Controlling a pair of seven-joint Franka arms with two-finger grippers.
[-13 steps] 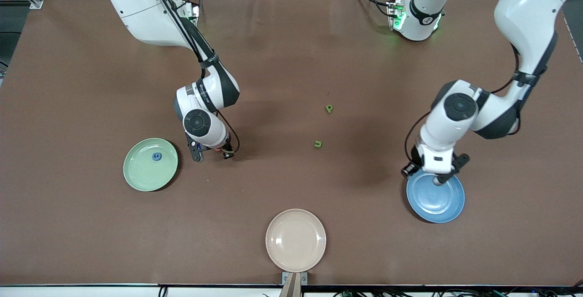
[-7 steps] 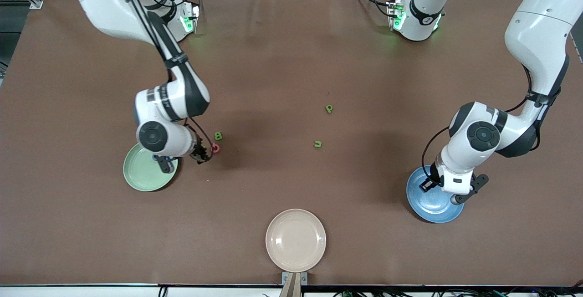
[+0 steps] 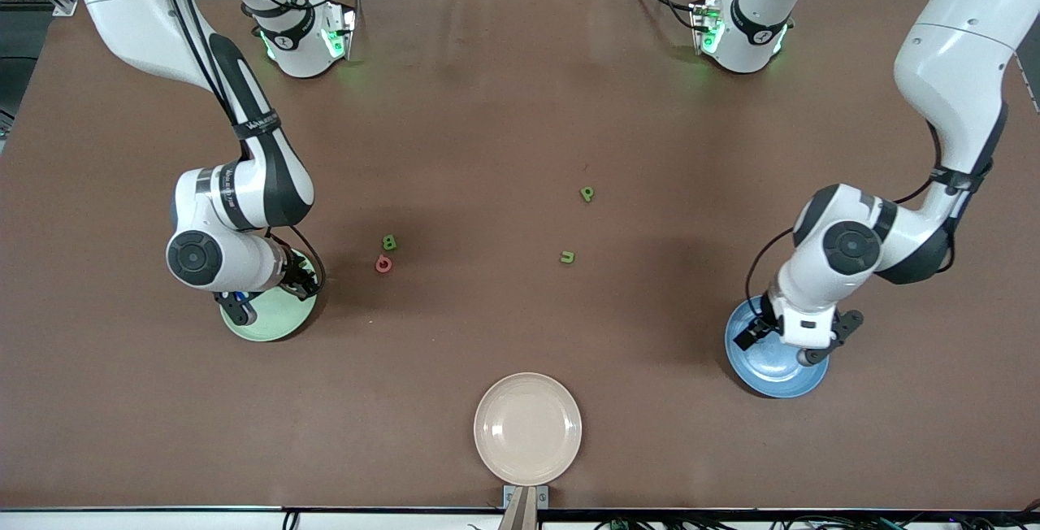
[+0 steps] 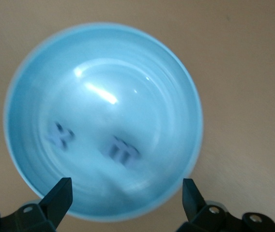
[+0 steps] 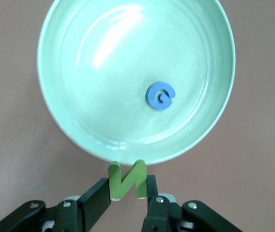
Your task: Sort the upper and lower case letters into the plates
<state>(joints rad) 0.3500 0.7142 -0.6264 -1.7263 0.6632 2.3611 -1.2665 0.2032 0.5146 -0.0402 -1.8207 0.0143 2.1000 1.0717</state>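
The right gripper (image 5: 128, 186) hangs over the rim of the pale green plate (image 5: 79, 121) at the right arm's end of the counter (image 3: 520, 107), its fingers (image 5: 96, 198) clenched on a green N (image 5: 127, 180) held upright between them. A blue G (image 5: 160, 95) lies flat inside that plate.

The left gripper (image 4: 125, 193) hovers over the blue plate (image 4: 176, 82) at the left arm's end, its fingers (image 4: 57, 198) released and spread wide with nothing between them. Two blue letters rest in the plate, an x (image 4: 60, 135) and an m (image 4: 123, 151), near each other but apart; both look blurred.

On the bare counter between the two plates lie four more letters: a green B (image 3: 389, 242) just beside a red Q (image 3: 383, 264), which lies nearer the front camera, and toward the middle a green p (image 3: 587, 193) with a green u (image 3: 567, 257) nearer the camera.

A beige plate (image 3: 528, 429) sits at the counter's front edge, holding nothing.
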